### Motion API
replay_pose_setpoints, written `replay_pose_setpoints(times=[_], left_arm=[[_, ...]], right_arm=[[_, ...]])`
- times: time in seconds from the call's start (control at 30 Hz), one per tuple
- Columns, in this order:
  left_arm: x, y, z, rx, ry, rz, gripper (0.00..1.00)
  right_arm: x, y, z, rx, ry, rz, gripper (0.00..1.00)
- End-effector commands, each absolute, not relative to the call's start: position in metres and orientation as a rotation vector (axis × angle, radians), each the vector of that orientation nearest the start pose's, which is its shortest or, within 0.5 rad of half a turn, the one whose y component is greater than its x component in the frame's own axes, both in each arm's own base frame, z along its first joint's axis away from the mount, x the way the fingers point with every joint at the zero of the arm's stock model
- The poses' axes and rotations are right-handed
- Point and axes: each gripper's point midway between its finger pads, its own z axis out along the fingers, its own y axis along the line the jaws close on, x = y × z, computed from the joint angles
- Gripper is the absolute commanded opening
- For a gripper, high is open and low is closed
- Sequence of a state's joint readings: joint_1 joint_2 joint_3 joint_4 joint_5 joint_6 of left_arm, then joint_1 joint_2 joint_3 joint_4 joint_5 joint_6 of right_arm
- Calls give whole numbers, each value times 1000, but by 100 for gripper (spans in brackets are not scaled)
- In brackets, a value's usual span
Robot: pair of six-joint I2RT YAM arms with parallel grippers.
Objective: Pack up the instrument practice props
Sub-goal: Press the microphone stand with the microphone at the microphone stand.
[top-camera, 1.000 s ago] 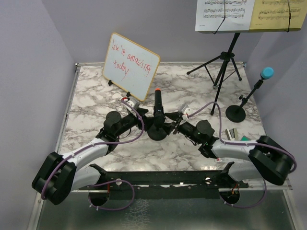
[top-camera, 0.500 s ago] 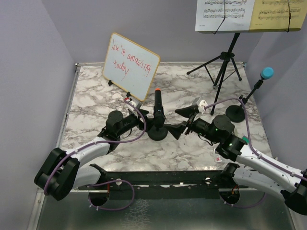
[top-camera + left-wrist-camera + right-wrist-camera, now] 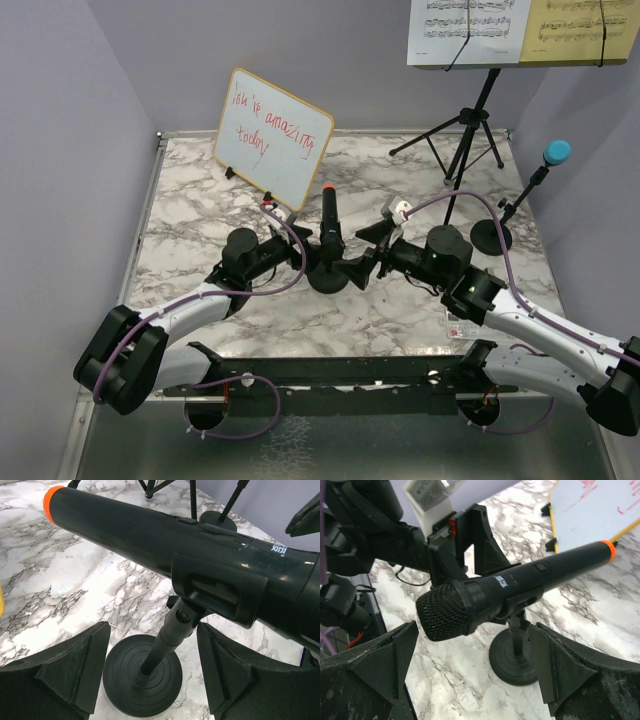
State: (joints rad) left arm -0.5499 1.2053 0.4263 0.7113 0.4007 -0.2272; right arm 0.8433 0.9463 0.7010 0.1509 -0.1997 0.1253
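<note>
Whiteboard (image 3: 272, 138) stands propped at the left rear of the table (image 3: 190, 230); in front of it we find the left gripper (image 3: 297, 260), fingers spread and gripping nothing, low beside the mic holder (image 3: 328, 277). At table centre the black microphone (image 3: 329, 222) sits clipped in that holder, and the right gripper (image 3: 368, 264) faces it from the other side, likewise spread and empty. Further right we note the tripod music desk (image 3: 470, 120) carrying white sheet music (image 3: 468, 30) and yellow sheet music (image 3: 585, 30), then the blue microphone (image 3: 556, 153) on its own holder (image 3: 491, 237).
</note>
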Motion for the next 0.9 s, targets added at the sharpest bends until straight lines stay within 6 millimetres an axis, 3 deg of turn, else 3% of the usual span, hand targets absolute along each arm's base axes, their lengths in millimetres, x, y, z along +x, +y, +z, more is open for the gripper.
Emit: replay_pose_setpoints(times=[0.0, 0.33, 0.6, 0.87], left_arm=[[274, -269, 188, 628, 1558, -957, 76], [269, -274, 191, 662, 1528, -987, 74], [273, -276, 193, 632, 1524, -976, 74], [295, -280, 186, 508, 1553, -884, 70]], right_arm=[[227, 275, 255, -691, 1645, 724, 100], [254, 220, 237, -521, 1753, 394, 100], [247, 216, 230, -521, 1780, 408, 99], [236, 219, 230, -547, 1795, 470, 99]])
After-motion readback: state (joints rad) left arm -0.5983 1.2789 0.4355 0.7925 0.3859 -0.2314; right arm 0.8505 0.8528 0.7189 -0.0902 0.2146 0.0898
